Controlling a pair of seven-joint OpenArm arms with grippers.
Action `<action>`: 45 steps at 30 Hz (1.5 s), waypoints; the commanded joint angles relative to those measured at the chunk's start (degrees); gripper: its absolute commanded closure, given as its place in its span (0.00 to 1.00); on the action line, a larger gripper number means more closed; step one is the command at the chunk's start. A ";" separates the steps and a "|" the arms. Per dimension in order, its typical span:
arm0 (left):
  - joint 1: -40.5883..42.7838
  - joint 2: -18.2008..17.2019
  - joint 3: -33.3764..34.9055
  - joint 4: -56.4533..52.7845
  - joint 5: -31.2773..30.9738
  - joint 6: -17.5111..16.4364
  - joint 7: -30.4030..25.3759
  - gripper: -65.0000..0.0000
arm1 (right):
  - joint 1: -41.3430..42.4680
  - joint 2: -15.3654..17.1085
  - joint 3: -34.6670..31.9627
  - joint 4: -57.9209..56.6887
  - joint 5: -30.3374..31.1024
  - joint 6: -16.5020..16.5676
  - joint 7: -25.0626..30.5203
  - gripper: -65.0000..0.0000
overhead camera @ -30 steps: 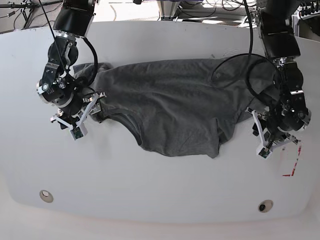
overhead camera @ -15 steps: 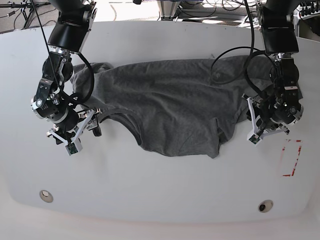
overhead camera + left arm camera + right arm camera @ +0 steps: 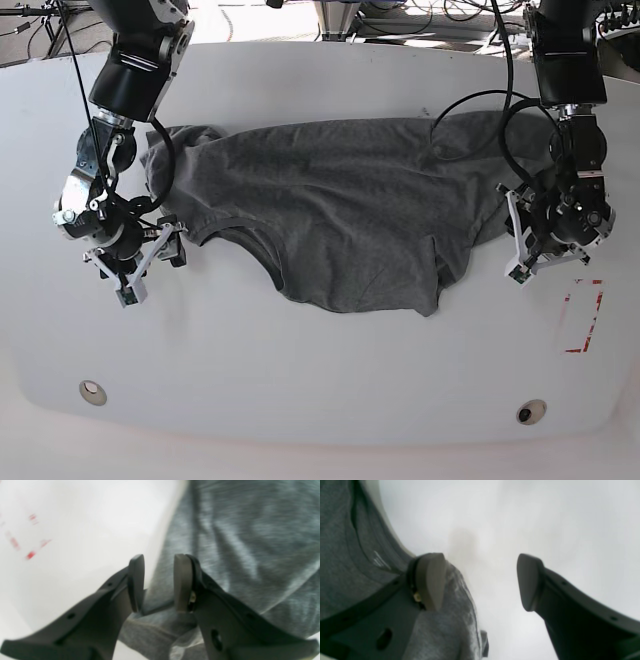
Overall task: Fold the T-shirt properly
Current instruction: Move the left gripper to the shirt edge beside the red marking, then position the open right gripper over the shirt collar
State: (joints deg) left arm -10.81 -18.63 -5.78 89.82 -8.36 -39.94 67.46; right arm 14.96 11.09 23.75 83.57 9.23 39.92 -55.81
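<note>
Plainly sat at an early stage: lay unfolded as the T-shirt (image 3: 340,220) across the far half of the white worktop (image 3: 300,370), spread sideways, rumpled and creased. Showed one flap of fabric hanging lower toward the near edge, around the middle. Showed no neat crease, no sleeve tucked in and no half laid over half. Left, by this reckoning, nearly all of the folding to do: smoothing out, sleeves in, body doubled over.

Hovered as the left pincer (image 3: 518,262) at the shirt's end on the base view's right, close to the red tape marks (image 3: 585,315). Stood narrowly parted in its wrist view (image 3: 158,580), with the shirt's edge running up behind the gap and a hem crossing low between the fingers (image 3: 182,580). Gave no sure sign of cloth being clamped; looked poised around the edge rather than closed on it.

Sat as the right pincer (image 3: 150,270) at the opposite end of the garment, just beside the sleeve. Gaped wide in its wrist view (image 3: 480,580), with some grey cloth and otherwise bare worktop between the jaws. Had grey cloth bunched against and under one finger (image 3: 430,580), and nothing near the other. Held nothing, as far as could be told.
</note>
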 commanded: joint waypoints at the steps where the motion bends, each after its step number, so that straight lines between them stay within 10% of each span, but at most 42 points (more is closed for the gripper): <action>1: -0.91 -0.02 -0.94 1.42 -0.34 -0.06 -0.87 0.73 | 2.71 -0.35 -1.73 -1.66 -0.15 0.08 1.72 0.34; 18: 2.20 1.92 -5.54 10.87 -0.93 -0.06 -0.32 0.86 | 11.18 -5.18 -9.41 -16.34 -0.05 0.08 10.24 0.34; 45: 0.26 3.06 -7.77 11.76 -0.86 -0.06 -0.45 0.80 | 8.14 -6.10 -7.69 -14.34 0.83 0.08 6.04 0.35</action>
State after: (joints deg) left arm -9.98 -14.70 -13.32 101.23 -9.28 -39.97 67.31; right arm 21.76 4.93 16.19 68.55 9.23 39.88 -50.81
